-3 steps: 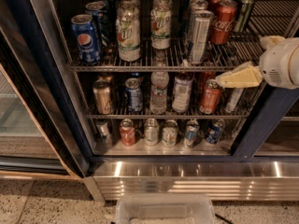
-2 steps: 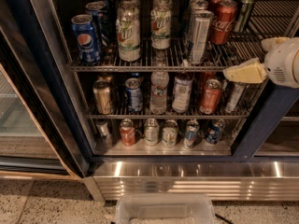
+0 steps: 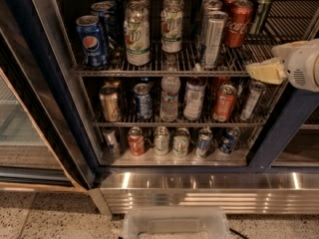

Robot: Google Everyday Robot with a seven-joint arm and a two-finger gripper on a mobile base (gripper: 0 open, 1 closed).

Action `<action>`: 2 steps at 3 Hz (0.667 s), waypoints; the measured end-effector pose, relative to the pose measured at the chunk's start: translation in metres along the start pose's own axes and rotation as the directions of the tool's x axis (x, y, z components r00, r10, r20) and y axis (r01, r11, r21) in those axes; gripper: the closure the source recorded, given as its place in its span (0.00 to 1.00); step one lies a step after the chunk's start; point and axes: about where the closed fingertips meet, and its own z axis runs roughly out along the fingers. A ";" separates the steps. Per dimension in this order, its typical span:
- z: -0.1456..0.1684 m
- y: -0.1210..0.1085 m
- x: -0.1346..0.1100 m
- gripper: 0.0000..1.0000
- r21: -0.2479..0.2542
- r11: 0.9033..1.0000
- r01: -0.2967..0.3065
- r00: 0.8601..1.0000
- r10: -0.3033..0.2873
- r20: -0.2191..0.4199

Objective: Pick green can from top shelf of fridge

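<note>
Fridge (image 3: 279,128): display cooler with a dark blue frame. It holds cans and bottles on two wire racks and a solid metal floor.
Base panel (image 3: 199,193): ribbed stainless steel, running along the bottom of the fridge.
Top shelf (image 3: 294,19): silvery wire rack with a front rail. Drinks stand in rows on its left and middle, and bare rods show at the right.
Bin (image 3: 174,223): clear plastic, on the speckled floor just in front of the base panel.
Gripper (image 3: 259,71): pale yellow, on a white wrist coming in from the right edge. It sits level with the front rail of the top shelf and points left toward the cans. It holds nothing and touches no can. Open or closed: about half open.
Coca-Cola can (image 3: 239,21): red and upright, at the right end of the drink rows.
Green can (image 3: 261,11): slim and dark green, standing upright on the top shelf. Its long axis is vertical, with the silver top up. It is just right of the Coca-Cola can, seemingly a row farther back. It is above the gripper and well apart from it.
</note>
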 end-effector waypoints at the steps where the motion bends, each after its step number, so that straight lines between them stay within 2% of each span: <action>1: 0.000 0.000 0.000 0.43 0.000 1.000 0.000 1.000 0.000 0.000; 2: 0.000 0.000 0.000 0.28 0.000 1.000 0.000 1.000 0.000 0.000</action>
